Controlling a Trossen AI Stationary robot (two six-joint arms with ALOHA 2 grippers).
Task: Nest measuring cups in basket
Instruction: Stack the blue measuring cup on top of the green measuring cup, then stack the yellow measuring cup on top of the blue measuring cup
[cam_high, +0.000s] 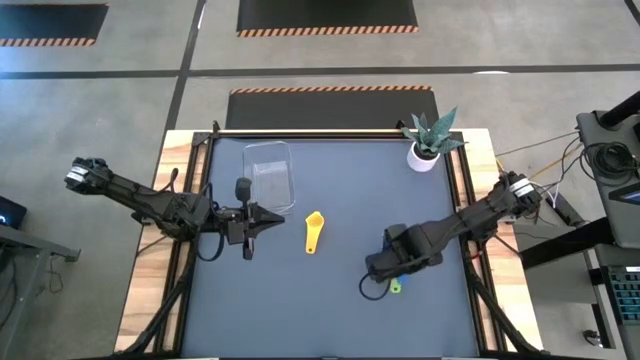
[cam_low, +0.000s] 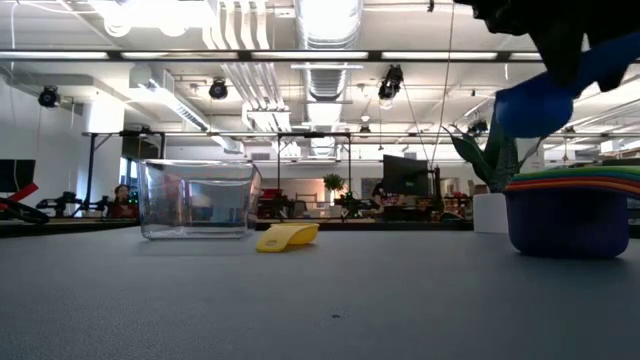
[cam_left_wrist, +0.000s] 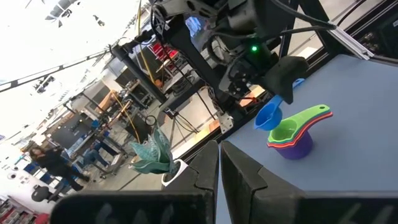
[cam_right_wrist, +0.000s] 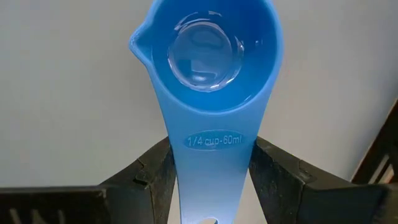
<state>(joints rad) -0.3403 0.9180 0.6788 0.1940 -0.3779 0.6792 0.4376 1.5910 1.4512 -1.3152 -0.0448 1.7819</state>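
My right gripper (cam_right_wrist: 211, 149) is shut on a blue measuring cup (cam_right_wrist: 214, 59) and holds it in the air just above a stack of nested cups (cam_low: 570, 215). The stack has a green cup (cam_left_wrist: 297, 124) on top and a purple one at the bottom, and stands on its base at the table's near right. A yellow cup (cam_high: 313, 232) lies alone at mid-table. The clear basket (cam_high: 270, 172) stands at the far left centre with nothing in it. My left gripper (cam_high: 248, 245) waits shut at the left, touching nothing. My right gripper pinches the blue cup's flat handle (cam_right_wrist: 214, 163) by its two long edges, just behind the bowl, between its two fingers (cam_right_wrist: 155, 171). The fingers come from above and point down. The cup is lifted clear and tilted, bowl (cam_low: 535, 105) lower than the handle, hollow side up.
A white pot with a green plant (cam_high: 425, 150) stands at the far right corner. Bare dark mat lies between the yellow cup and the stack and along the near edge. Black rails (cam_high: 200, 170) frame the table's sides.
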